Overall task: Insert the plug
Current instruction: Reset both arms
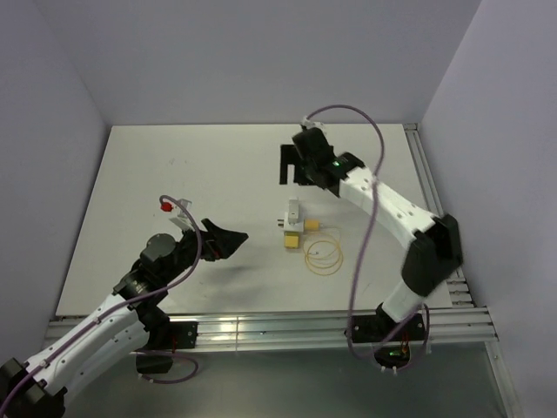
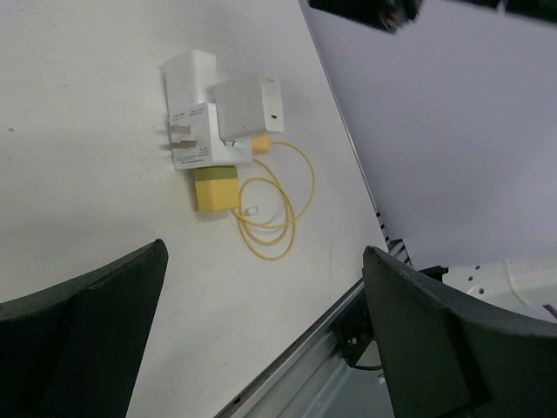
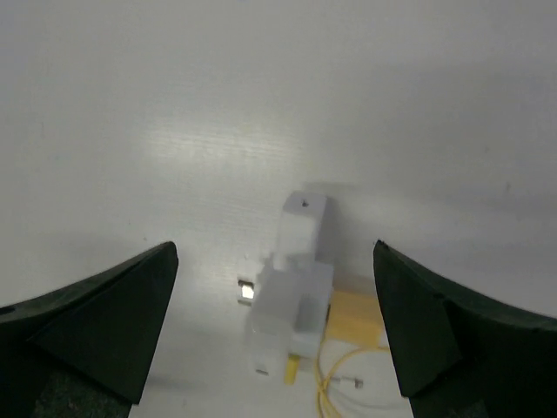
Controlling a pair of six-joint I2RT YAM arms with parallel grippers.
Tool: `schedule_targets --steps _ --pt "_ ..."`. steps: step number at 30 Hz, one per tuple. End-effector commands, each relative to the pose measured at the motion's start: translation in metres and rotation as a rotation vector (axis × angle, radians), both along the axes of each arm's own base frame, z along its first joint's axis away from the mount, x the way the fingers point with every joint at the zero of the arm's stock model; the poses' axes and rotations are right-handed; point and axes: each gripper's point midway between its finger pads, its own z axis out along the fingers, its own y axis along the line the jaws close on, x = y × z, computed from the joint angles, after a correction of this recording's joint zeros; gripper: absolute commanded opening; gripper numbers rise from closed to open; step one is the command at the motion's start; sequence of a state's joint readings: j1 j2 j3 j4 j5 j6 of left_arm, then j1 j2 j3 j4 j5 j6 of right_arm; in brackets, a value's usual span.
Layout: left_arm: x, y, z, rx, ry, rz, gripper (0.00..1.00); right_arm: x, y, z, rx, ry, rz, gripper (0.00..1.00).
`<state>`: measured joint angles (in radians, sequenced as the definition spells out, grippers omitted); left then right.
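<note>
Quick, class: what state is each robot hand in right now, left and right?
Left hand: open, holding nothing.
Right hand: open, holding nothing.

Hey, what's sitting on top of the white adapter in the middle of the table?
On the adapter sits a smaller white charger block, covering part of its face. Whether its pins are seated inside is hidden. A yellow block pokes out beside it.
</note>
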<state>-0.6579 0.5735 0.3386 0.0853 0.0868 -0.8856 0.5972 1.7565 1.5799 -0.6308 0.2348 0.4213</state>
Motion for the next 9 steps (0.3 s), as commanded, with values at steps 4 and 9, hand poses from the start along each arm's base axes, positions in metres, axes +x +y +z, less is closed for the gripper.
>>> schedule_targets --steps 4,9 --pt "-0.01 -0.008 0.007 -0.101 -0.001 -0.055 0.99 -0.096 -0.05 -0.012 0.187 -0.068 -0.064 1.0" --pt "-0.026 -0.017 0.008 -0.203 -0.008 -0.152 0.99 -0.151 -0.049 -0.016 0.462 -0.22 0.02 1.0"
